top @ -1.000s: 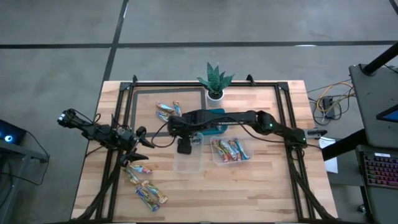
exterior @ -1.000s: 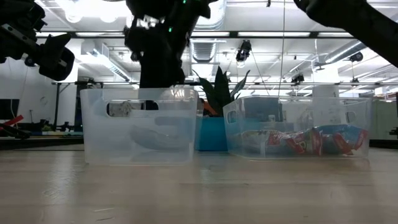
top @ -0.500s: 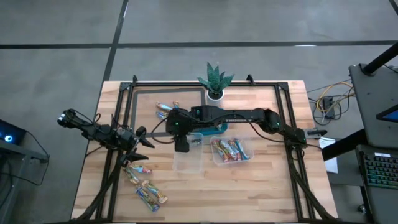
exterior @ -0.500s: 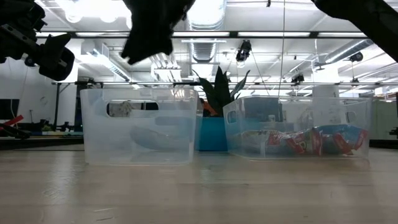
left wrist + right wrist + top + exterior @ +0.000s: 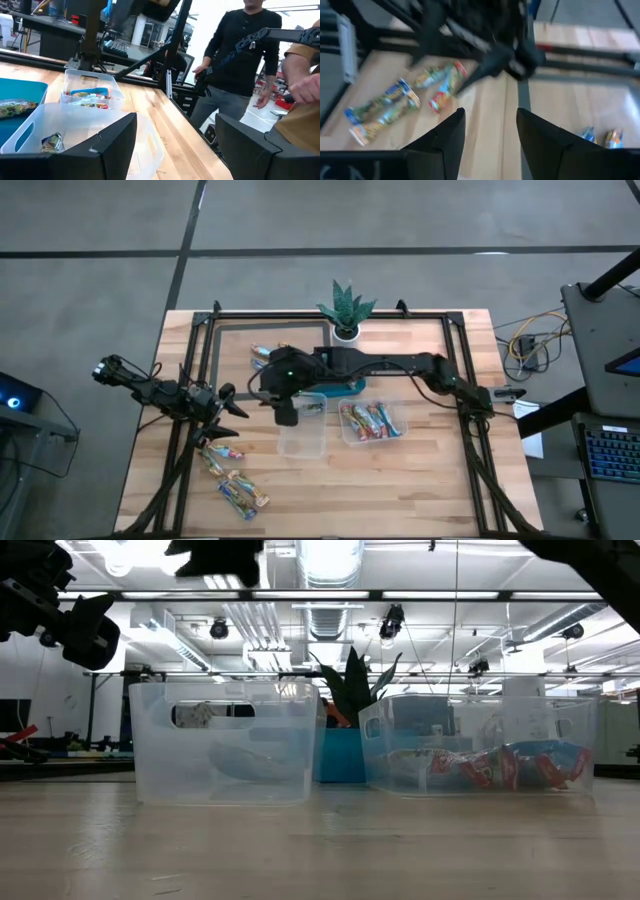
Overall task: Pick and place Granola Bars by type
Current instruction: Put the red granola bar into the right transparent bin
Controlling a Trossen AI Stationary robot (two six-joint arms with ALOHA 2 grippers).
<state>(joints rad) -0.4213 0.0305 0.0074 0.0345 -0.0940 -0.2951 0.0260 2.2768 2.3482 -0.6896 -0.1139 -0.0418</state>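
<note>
Granola bars in shiny wrappers lie in groups. Several lie loose on the wood near the left edge (image 5: 232,478), a few at the far side (image 5: 268,358), one in the left clear tub (image 5: 313,407), several in the right clear tub (image 5: 370,421), and one on the teal tray (image 5: 12,107). My right gripper (image 5: 285,416) hangs open above the left tub's left rim, high over the table (image 5: 215,552), holding nothing. In its wrist view the open fingers (image 5: 490,145) look down on the loose bars (image 5: 395,107). My left gripper (image 5: 232,415) waits open left of the tubs (image 5: 175,150).
The two clear tubs (image 5: 303,427) (image 5: 371,423) stand side by side mid-table, with the teal tray (image 5: 345,385) behind them and a potted plant (image 5: 345,310) at the far edge. A dark frame rims the table (image 5: 205,340). People stand beyond the table (image 5: 240,55).
My right gripper has risen from just above the left tub's rim and drifted toward the table's left edge, staying open and holding nothing. The bar in the left tub has stayed where it lay.
</note>
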